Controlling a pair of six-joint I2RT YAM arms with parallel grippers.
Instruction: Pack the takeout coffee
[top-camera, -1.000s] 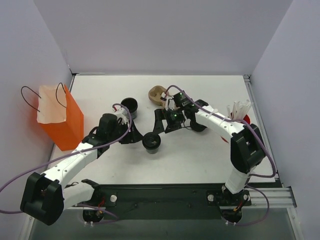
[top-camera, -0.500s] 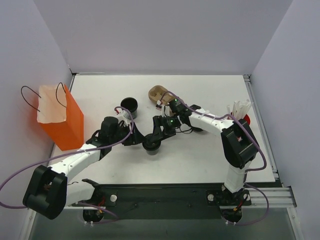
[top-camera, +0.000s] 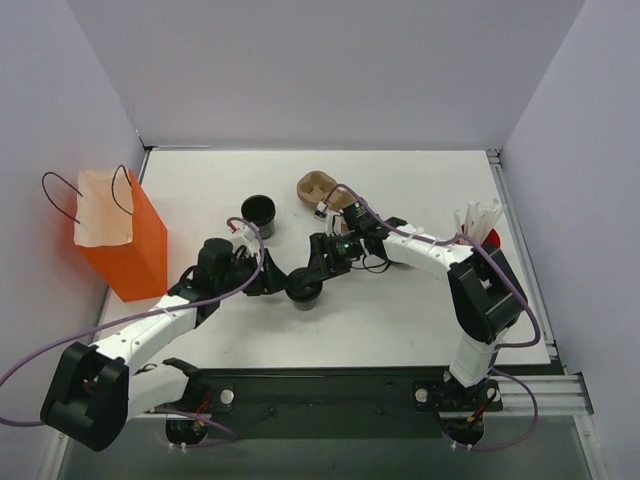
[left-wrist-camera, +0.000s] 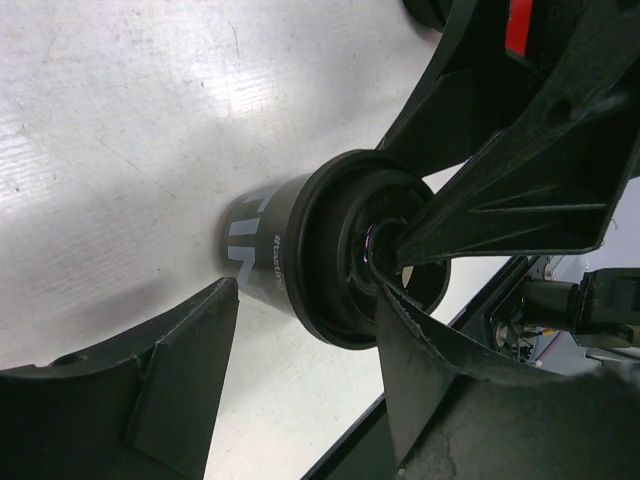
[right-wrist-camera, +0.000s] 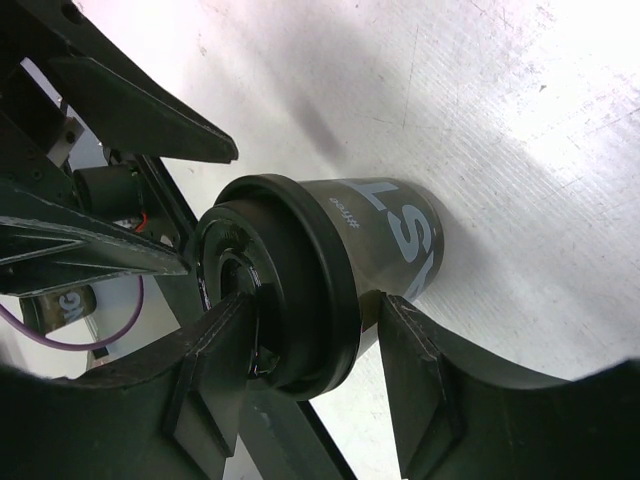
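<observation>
White table (top-camera: 420, 310) under plain lavender walls forms the work surface. At the right gripper (right-wrist-camera: 315, 312), I see the jaws narrowed onto the takeout coffee (right-wrist-camera: 390, 240), one finger against the lid rim and one against the cup wall; I cannot tell whether the grip is seated. The left gripper (left-wrist-camera: 305, 300) stands wide around the same cup, with a gap at its outer finger. The cup stands mid-table between the arms, well apart from the orange bag (top-camera: 125, 250). Hazard, in my judgement: a finger bearing on the lid rim may pop the lid or tip the cup, and the crowded fingers may collide. Compared with one second earlier, both grippers have advanced onto the cup, which has barely moved.
</observation>
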